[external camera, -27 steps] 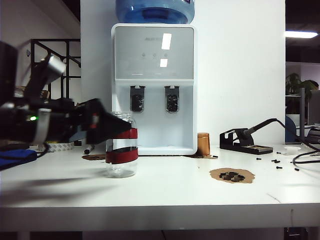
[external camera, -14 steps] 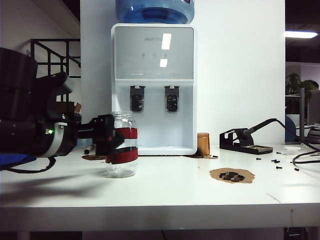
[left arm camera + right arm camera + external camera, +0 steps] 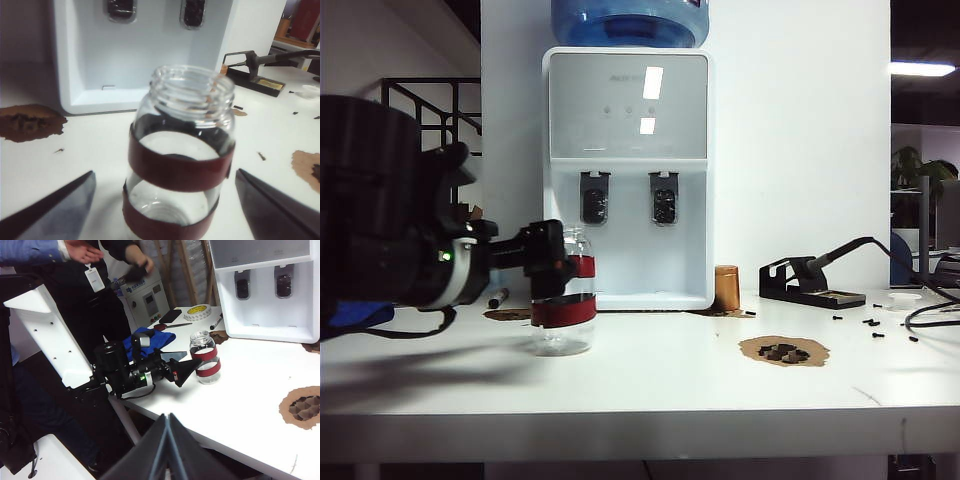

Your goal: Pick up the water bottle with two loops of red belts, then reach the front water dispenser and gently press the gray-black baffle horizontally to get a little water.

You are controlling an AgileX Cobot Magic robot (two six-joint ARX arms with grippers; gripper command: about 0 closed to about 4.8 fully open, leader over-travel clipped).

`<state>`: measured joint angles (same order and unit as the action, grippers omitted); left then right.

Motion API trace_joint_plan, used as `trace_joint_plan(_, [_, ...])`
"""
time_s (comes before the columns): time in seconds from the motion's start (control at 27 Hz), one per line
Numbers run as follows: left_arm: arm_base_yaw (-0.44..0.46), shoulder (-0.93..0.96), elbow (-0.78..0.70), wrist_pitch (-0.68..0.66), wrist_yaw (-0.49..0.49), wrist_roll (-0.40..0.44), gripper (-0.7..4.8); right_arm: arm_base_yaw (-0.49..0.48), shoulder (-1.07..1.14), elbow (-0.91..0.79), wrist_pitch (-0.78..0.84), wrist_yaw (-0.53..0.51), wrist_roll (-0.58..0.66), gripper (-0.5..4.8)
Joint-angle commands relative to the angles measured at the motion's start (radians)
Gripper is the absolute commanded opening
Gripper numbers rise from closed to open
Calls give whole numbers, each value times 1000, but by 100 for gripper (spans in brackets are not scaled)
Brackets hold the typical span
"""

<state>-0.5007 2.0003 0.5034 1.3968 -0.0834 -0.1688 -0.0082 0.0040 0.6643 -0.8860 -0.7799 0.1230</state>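
Note:
The water bottle (image 3: 563, 290), a clear jar with two red bands, stands upright on the white table in front of the water dispenser (image 3: 628, 170). My left gripper (image 3: 548, 268) comes in level from the left and is open. In the left wrist view the bottle (image 3: 182, 165) stands between its dark fingers (image 3: 55, 210), with a gap on each side. The gray-black baffle (image 3: 595, 198) hangs above and just behind the bottle, untouched. My right gripper (image 3: 167, 417) is shut, hanging off the table's near edge, far from the bottle (image 3: 203, 364).
The twin lever (image 3: 664, 198) is right of the baffle. A small brown cylinder (image 3: 726, 288), a soldering-iron stand (image 3: 810, 283) and a brown pad (image 3: 784, 351) lie to the right. A blue cloth (image 3: 150, 337), tape roll (image 3: 196, 312) and a person (image 3: 85, 285) are by the left arm.
My left gripper has moved and turned at the wrist, and its jaws have spread wider, so its fingers now flank the bottle. The bottle and the right arm have stayed still.

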Motion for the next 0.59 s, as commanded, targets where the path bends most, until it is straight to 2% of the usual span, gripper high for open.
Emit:
trace_joint_plan(0.04, [-2,19,8,3,5,-5,479,0,0,2,10,-5,-4,-1])
trace_joint_plan(0.37, [-14,68,67,-1,21,-56,479,0,0,2,10,-6,-4,-1])
trace_joint_plan(0.59, [-15,69,131,-94,23,-56,479,0,0,2,10,-5,-4,0])
